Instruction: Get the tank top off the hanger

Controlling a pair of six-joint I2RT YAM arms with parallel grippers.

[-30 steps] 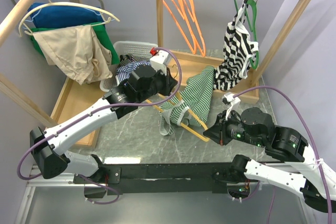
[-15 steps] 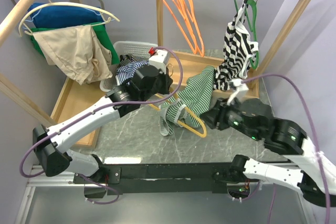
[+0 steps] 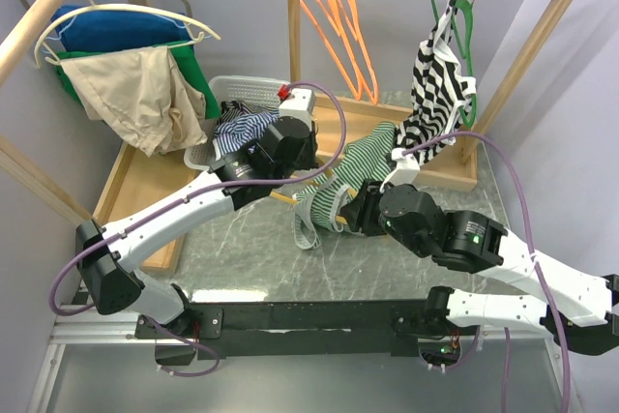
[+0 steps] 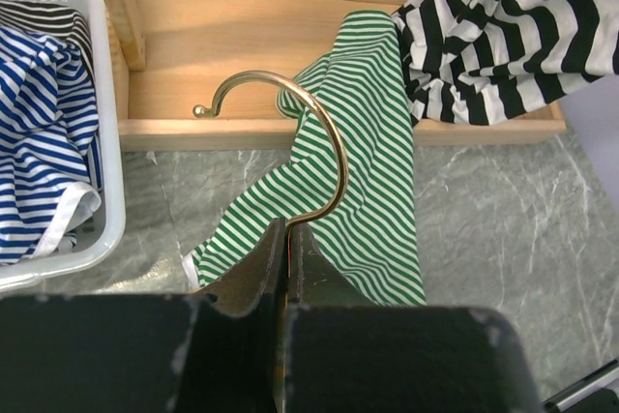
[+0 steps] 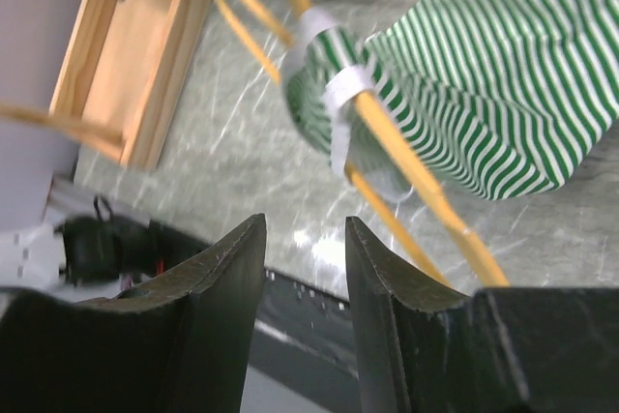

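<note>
Over the table (image 3: 242,258), tank top (image 3: 372,157): green-striped, strap bunched round one hanger arm; may snag when pulled.
hanger (image 5: 416,168): may twist under a sideways tug.
left gripper (image 4: 287,229): clamped on the hook's stem; could slip.
right gripper (image 5: 305,229): jaws parted, empty; might pinch wire with cloth.

Seen from above: open room on the bare desk (image 3: 242,249) at 8 o'clock from the tank top (image 3: 372,157), with nothing lying there. Blocked at 12 o'clock by the wall of the wooden tray (image 4: 484,130) and by the black-and-white top (image 3: 435,94) hanging down just behind it. Blocked at 10 o'clock by the white basket (image 3: 242,84) full of clothes. Tight at 9 o'clock, with the left hand (image 4: 285,239) closed on the yellow hanger (image 5: 406,171). Free gap between the fingers (image 5: 222,278) of the right hand (image 5: 305,249), with the yellow hanger and tank top just ahead.
</note>
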